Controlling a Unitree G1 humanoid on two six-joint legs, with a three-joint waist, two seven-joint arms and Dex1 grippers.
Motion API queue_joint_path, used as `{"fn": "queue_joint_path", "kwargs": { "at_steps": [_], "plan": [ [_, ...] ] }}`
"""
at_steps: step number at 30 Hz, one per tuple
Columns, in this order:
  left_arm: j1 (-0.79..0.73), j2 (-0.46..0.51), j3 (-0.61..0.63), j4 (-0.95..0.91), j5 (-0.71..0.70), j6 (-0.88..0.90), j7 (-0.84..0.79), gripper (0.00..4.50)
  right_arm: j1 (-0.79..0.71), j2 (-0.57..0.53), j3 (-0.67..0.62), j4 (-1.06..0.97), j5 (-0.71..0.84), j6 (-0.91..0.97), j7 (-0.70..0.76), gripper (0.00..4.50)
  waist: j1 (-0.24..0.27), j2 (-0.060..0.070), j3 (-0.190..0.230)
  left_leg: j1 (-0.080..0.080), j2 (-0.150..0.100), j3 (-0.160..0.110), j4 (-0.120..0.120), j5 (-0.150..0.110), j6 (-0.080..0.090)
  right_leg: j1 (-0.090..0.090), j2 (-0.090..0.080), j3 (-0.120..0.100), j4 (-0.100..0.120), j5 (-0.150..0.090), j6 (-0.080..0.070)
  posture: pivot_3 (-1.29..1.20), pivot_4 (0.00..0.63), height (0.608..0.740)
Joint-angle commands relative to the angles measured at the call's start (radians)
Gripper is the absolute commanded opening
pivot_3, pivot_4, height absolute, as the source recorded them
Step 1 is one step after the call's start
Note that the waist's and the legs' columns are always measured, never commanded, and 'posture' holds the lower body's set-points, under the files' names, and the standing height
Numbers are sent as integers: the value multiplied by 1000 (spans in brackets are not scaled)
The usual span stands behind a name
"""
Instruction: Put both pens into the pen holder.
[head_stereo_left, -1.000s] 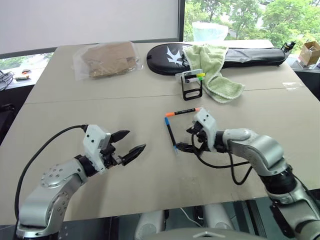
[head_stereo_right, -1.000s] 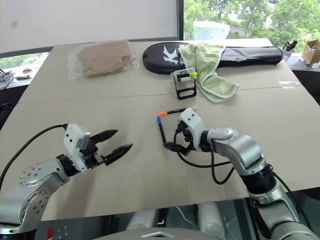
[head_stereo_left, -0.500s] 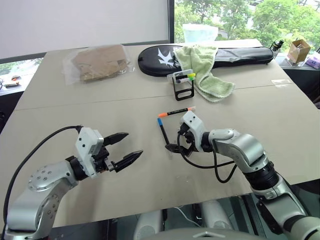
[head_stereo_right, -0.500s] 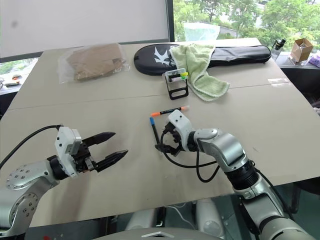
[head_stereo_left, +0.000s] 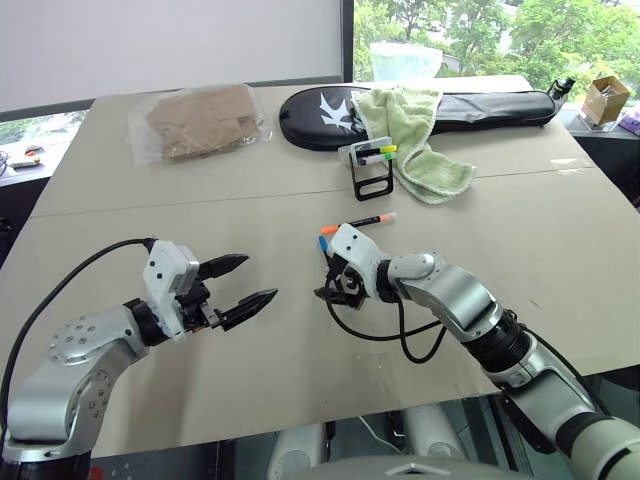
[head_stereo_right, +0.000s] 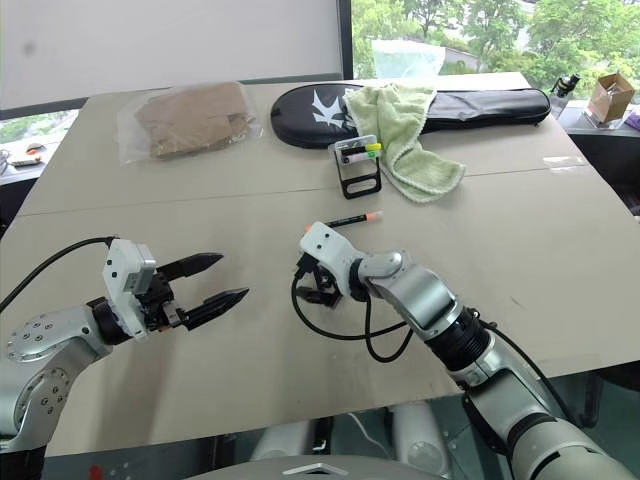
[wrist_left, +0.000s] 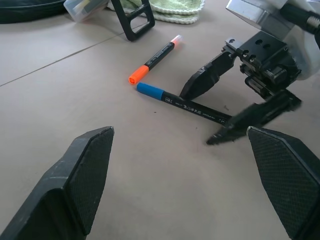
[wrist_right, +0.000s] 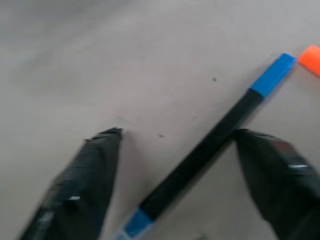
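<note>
No word or number can be read. The blue-capped pen carries a line of small white print along its black barrel (too fine to make out), and the long black case bears a white emblem, no letters.

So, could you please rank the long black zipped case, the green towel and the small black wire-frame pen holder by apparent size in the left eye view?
1. Long black zipped case, largest
2. Green towel
3. Small black wire-frame pen holder, smallest

All three lie at a similar distance, so the order is reliable.
</note>
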Motion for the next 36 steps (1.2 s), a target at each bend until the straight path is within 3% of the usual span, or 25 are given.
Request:
{"fn": "queue_joint_path", "kwargs": {
  "at_steps": [1, 2, 5, 11, 16, 21, 29, 32, 36],
  "plan": [
    [-6, 12, 19, -51, -30, 17, 8, 4500, 37, -62, 31, 3, -45, 15, 13, 1620, 3, 0, 0, 0, -1, 0, 0, 0, 0, 0, -1, 0, 0, 0, 0, 0, 150, 740],
    [-7, 12, 19, -52, -31, 20, 7, 4500, 41, -79, 32, -4, -56, 13, 13, 1058, 3, 0, 0, 0, -1, 0, 0, 0, 0, 0, -1, -1, 0, 0, 0, 0, 150, 740],
    [-11, 11, 13, -56, -44, 39, 11, 4500, 58, -122, 30, -28, -78, 0, 16, 45, 8, 0, 0, 0, -2, 0, 0, 0, 0, 1, -2, -1, 0, 0, 0, 0, 150, 740],
    [-94, -35, -7, -86, -289, 335, 204, 4500, 139, -166, -156, -142, -15, -84, 21, 15, 34, -1, 0, 1, -3, -3, 3, 0, 0, 3, -2, -3, 0, -2, 3, 0, 150, 740],
    [-161, -192, 3, -46, -607, 466, 457, 4500, 186, -126, -363, -283, 144, -61, 50, 15, 24, -1, 1, -1, -4, -3, 4, 0, 1, 3, -4, -2, 0, 2, 6, 0, 150, 740],
    [-287, -307, -13, 42, -766, 461, 658, 4500, 197, -98, -407, -363, 229, -45, 63, 15, 25, 0, 1, -1, -1, -5, 2, 0, 0, 1, 0, -4, 2, 2, 5, 0, 150, 740],
    [-432, -407, -94, 109, -808, 450, 757, 4500, 172, -79, -389, -396, 287, -53, 69, 15, 25, -1, 1, -3, -6, -5, 4, 1, -1, 1, -2, -3, 1, 2, 5, 0, 150, 740],
    [-451, -443, -126, 125, -778, 431, 754, 3667, 159, -75, -385, -388, 292, -64, 71, 0, 26, -1, 1, -3, -6, -4, 4, 1, -1, 1, -2, -2, 0, 2, 5, 0, 150, 740],
    [-462, -469, -138, 122, -781, 413, 753, 1737, 143, -70, -391, -384, 304, -62, 68, 0, 26, -1, 1, -4, -5, -5, 3, 1, -1, 1, -2, -3, 0, 2, 5, 0, 150, 740]
  ]
}}
